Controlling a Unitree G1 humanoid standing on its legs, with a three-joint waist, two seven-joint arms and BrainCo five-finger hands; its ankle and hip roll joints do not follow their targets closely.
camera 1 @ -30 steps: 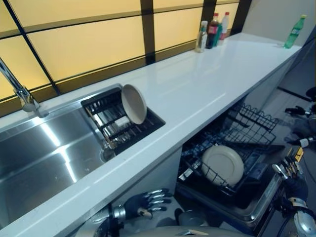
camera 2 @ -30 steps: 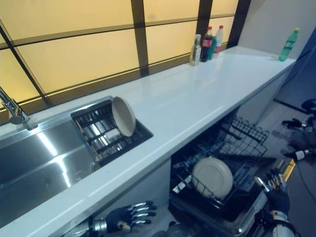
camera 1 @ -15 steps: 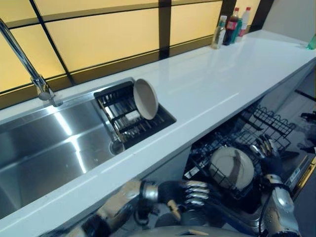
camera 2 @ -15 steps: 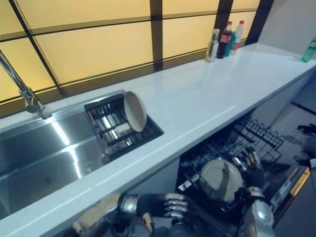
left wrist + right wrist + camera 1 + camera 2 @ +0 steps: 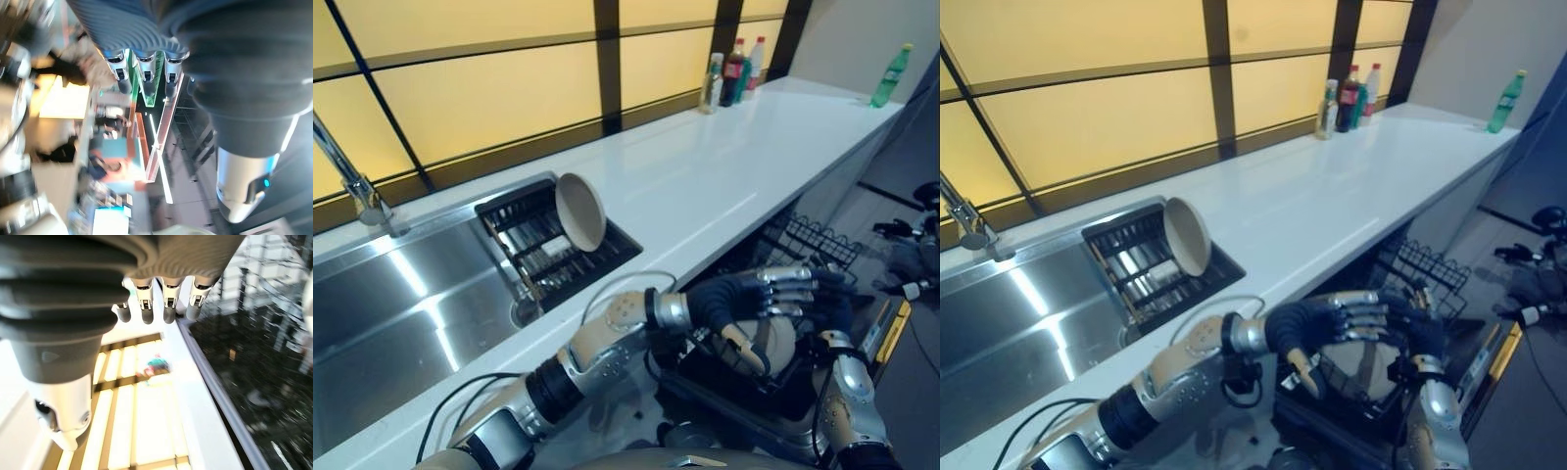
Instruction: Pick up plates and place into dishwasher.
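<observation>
A beige plate (image 5: 580, 211) stands on edge in the black rack (image 5: 548, 257) set in the sink. A second pale plate (image 5: 783, 338) lies in the lower dishwasher rack (image 5: 808, 245), mostly hidden behind my hands. My left hand (image 5: 744, 294) reaches across in front of the open dishwasher, open, fingers straight and holding nothing. My right hand (image 5: 832, 311) is just behind it over the dishwasher rack, open, and it holds nothing. Its wrist view shows straight fingers (image 5: 166, 303) beside the rack's wires (image 5: 274, 308).
The steel sink (image 5: 391, 313) and faucet (image 5: 352, 186) are at the left. A long white counter (image 5: 705, 166) runs to the back right, with bottles (image 5: 729, 69) by the window and a green bottle (image 5: 893, 70) at the far end.
My left arm has risen from below the counter edge and stretched right, now covering the dishwasher plate. The right hand has lifted slightly. The camera has shifted.
</observation>
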